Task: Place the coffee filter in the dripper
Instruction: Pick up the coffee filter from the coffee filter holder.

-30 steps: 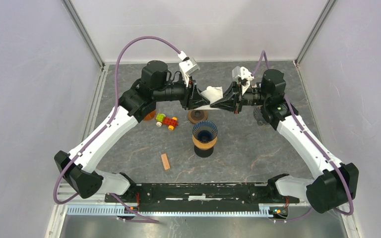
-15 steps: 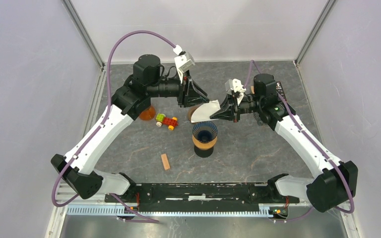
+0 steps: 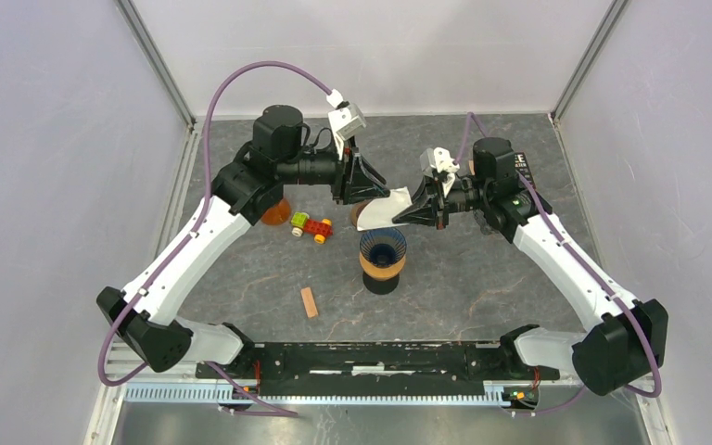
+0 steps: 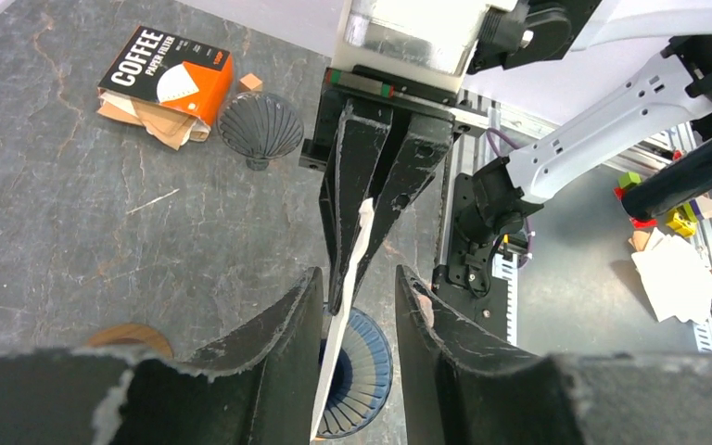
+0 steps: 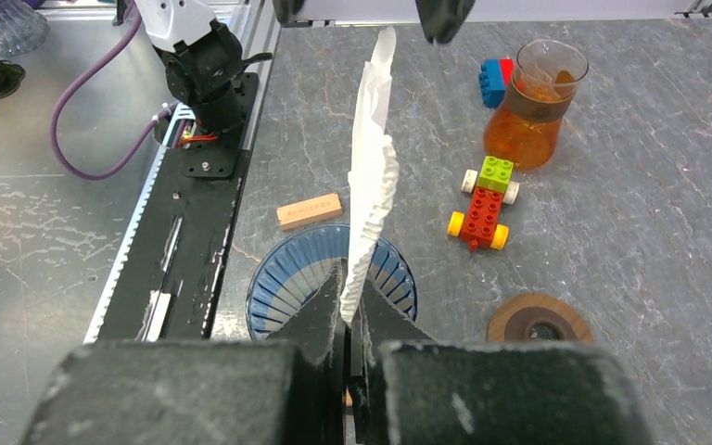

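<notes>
The white paper coffee filter hangs folded flat from my right gripper, which is shut on its edge. It is held just behind and above the blue ribbed dripper on its tan base. In the right wrist view the filter stands edge-on above the closed gripper, with the dripper below. My left gripper is open beside the filter's upper corner. In the left wrist view its gripper straddles the filter edge without clamping it, over the dripper.
A Lego car and a beaker of orange liquid lie left of the dripper, a wooden ring behind it. A wooden block lies in front. An orange filter box and a dark dripper sit at the back right.
The left gripper rose a little. The right gripper carried the filter down towards the dripper. Little has moved in the last half second.
</notes>
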`<action>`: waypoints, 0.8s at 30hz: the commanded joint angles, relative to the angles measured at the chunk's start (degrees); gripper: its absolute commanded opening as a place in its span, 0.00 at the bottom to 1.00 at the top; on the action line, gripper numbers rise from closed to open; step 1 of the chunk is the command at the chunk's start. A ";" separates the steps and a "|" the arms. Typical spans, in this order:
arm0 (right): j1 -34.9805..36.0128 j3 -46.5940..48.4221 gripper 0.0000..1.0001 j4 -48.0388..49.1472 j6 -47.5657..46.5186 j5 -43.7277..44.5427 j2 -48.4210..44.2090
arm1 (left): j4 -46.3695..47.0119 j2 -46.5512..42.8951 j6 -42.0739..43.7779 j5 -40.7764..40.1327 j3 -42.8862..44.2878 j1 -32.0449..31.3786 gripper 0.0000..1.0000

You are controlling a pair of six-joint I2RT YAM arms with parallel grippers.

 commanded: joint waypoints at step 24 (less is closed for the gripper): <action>0.13 2.60 0.00 0.12 -1.36 -3.34 -0.47 | -0.13 -0.44 6.45 -3.16 -1.16 0.15 0.31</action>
